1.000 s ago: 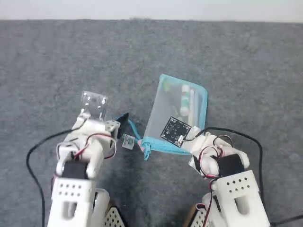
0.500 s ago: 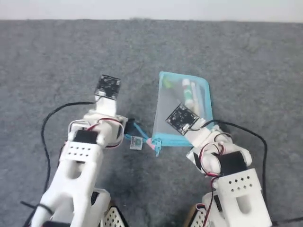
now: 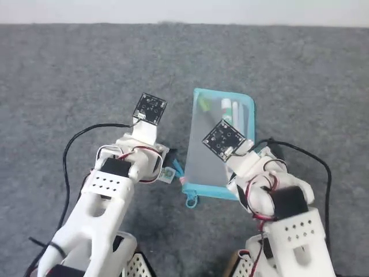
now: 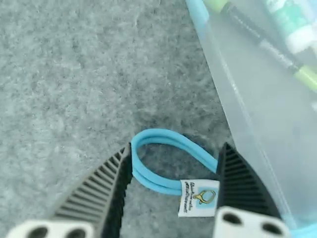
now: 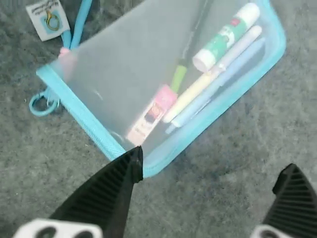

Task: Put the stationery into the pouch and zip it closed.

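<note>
Grey felt covers the bench [image 3: 75, 75], where a translucent, turquoise-trimmed pouch [image 3: 209, 151] lies flat with pens and a glue stick [image 3: 229, 115] inside. The left hand [image 4: 176, 148] is released, jaws straddling the pouch's blue loop strap [image 4: 163, 134]. The right hand [image 5: 214, 161] gapes wide above a pouch corner.

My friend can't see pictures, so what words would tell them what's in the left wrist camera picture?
The left gripper is open, one black finger on each side of a blue strap loop with a small white tag, lying on grey carpet. Beside it is the edge of the see-through pouch with pens inside.
</note>
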